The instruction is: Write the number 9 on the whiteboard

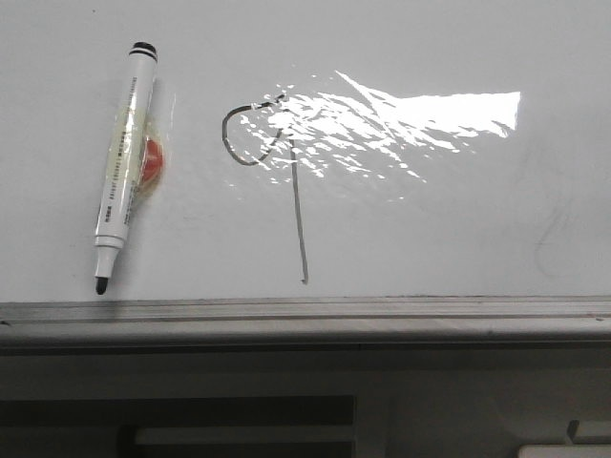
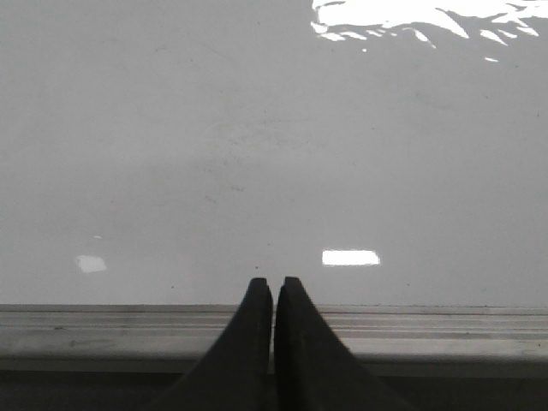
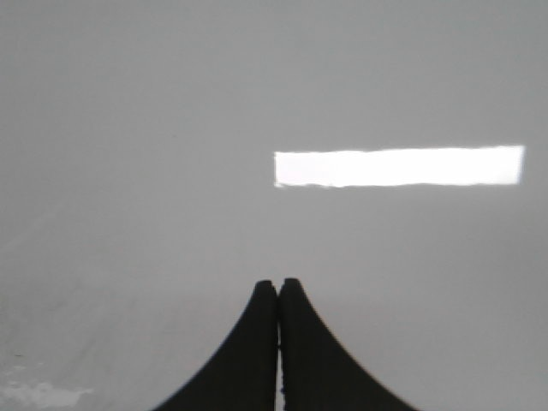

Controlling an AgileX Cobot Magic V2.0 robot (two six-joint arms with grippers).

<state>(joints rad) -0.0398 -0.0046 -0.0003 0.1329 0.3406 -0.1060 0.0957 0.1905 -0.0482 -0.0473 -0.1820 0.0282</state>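
The whiteboard [image 1: 458, 239] fills most of the front view, lying flat, glossy white, with a bright glare patch [image 1: 420, 119] across its upper middle. A grey metal edge strip [image 1: 305, 310] runs along its near side; darker structure is seen below that.

The number 9 [image 1: 298, 219] is drawn near the board's centre, left of and partly under the glare: a small open curved loop at the top, joined to a long straight stem ending in a tiny hook just short of the edge strip. Part of the loop is washed out by the glare.

A marker pen [image 1: 124, 162] is laid on the board, well left of the 9, uncapped, black tip pointing toward the edge strip, body slightly tilted. A small red-orange object [image 1: 153, 160] is seen touching its right side; what it is cannot be told.

The left gripper [image 2: 274, 287] is seen in its wrist view over the edge strip, fingers pressed together, nothing held. The right gripper [image 3: 278, 287] is seen over bare board, fingers likewise together, nothing held.
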